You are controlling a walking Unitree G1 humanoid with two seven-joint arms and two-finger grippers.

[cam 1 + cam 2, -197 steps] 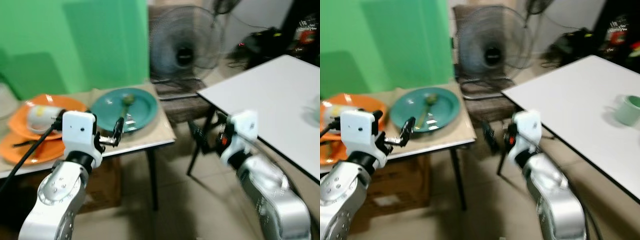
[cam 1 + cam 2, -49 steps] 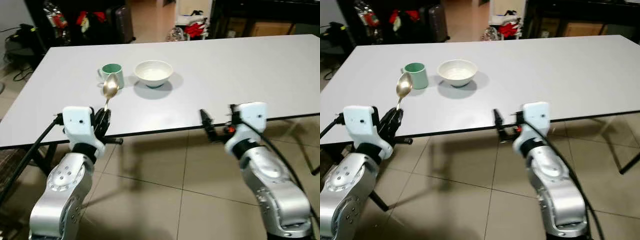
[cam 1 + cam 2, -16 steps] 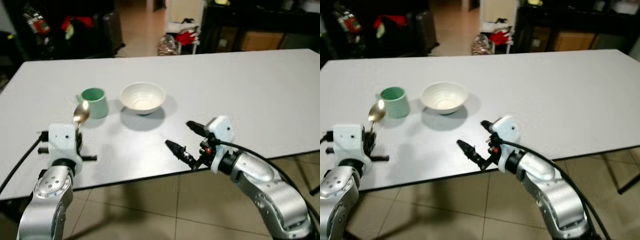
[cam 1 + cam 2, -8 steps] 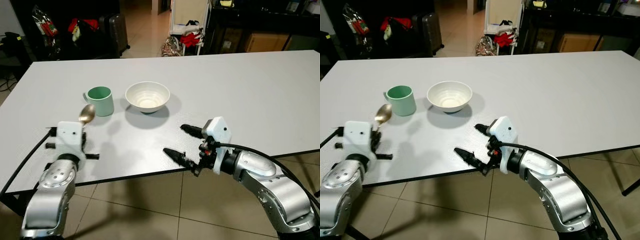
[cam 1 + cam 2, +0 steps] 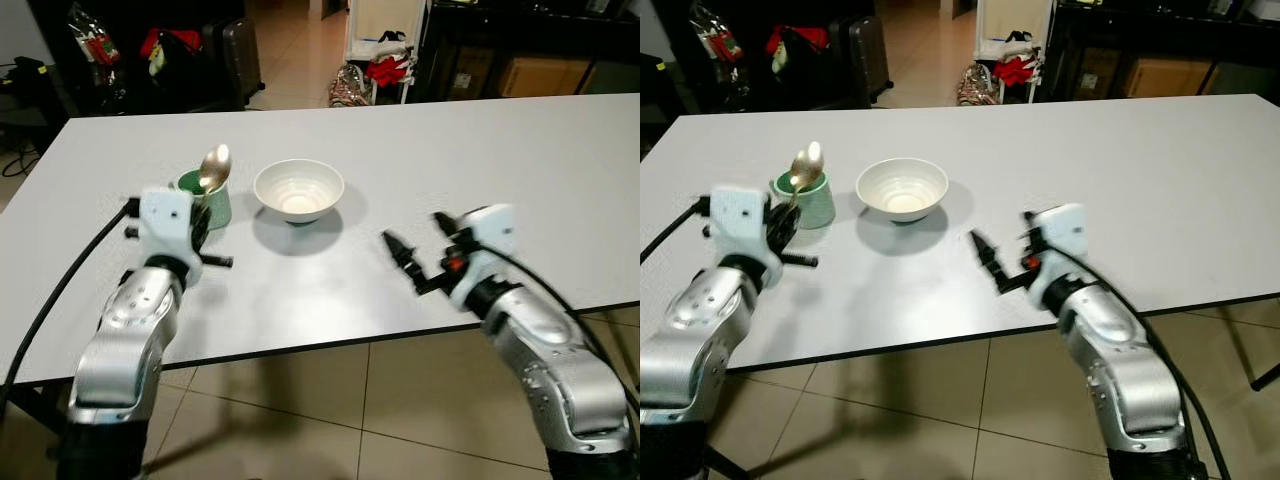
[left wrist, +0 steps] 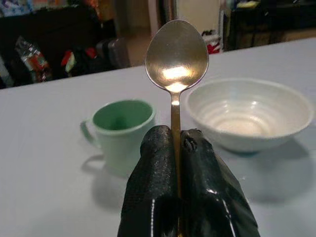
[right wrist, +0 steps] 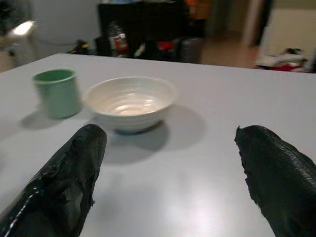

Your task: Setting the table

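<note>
My left gripper (image 5: 198, 222) is shut on the handle of a metal spoon (image 6: 176, 54), which it holds upright with the bowl end up. The spoon stands just in front of a green mug (image 6: 123, 126) on the white table (image 5: 520, 150). To the right of the mug sits an empty white bowl (image 5: 298, 190). My right gripper (image 5: 422, 246) hovers open over the table, right of the bowl and nearer to me, with nothing between its fingers (image 7: 69, 182).
The table's front edge (image 5: 300, 345) runs just below both arms, with tiled floor beneath. A black cable (image 5: 60, 300) trails from my left arm. Dark furniture, bags and clothes (image 5: 385, 68) stand beyond the far edge.
My left gripper has carried the spoon forward and to the right, up to the mug. My right gripper has moved right and farther over the table.
</note>
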